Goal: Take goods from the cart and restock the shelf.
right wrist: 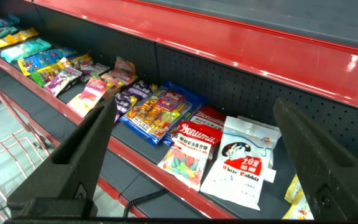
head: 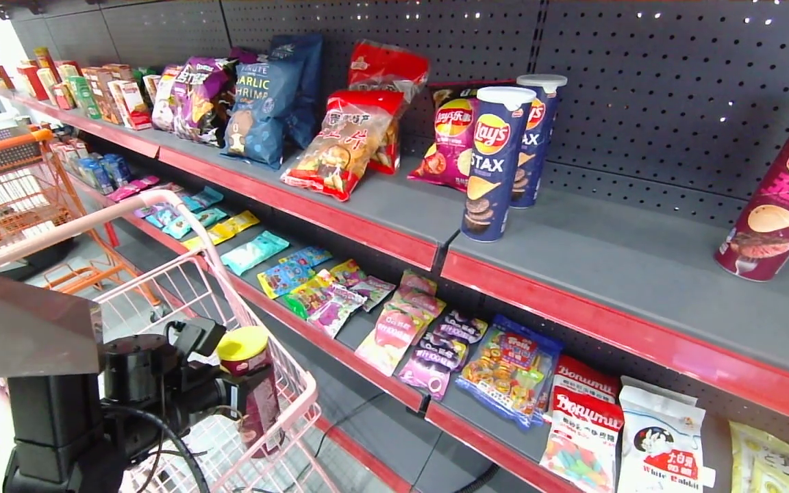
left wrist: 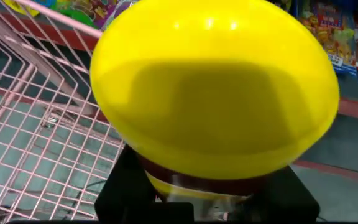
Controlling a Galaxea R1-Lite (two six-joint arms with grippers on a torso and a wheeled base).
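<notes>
A maroon chip can with a yellow lid [head: 256, 387] stands upright inside the pink wire cart [head: 302, 400], near its front corner. My left gripper [head: 247, 404] is shut on the can's body just below the lid. The left wrist view looks down on that yellow lid [left wrist: 216, 93], with black fingers [left wrist: 120, 190] on either side beneath it. My right gripper [right wrist: 194, 106] is open with nothing between its fingers, in front of the lower shelf [right wrist: 135, 155]. On the upper shelf [head: 572, 253] a matching maroon can [head: 774, 198] stands at the far right.
Two blue chip cans [head: 494, 164] and several snack bags [head: 340, 147] stand on the upper shelf, with bare board between the blue cans and the maroon one. Candy packs [head: 408, 329] cover the lower shelf. An orange cart [head: 4, 178] stands behind the pink one.
</notes>
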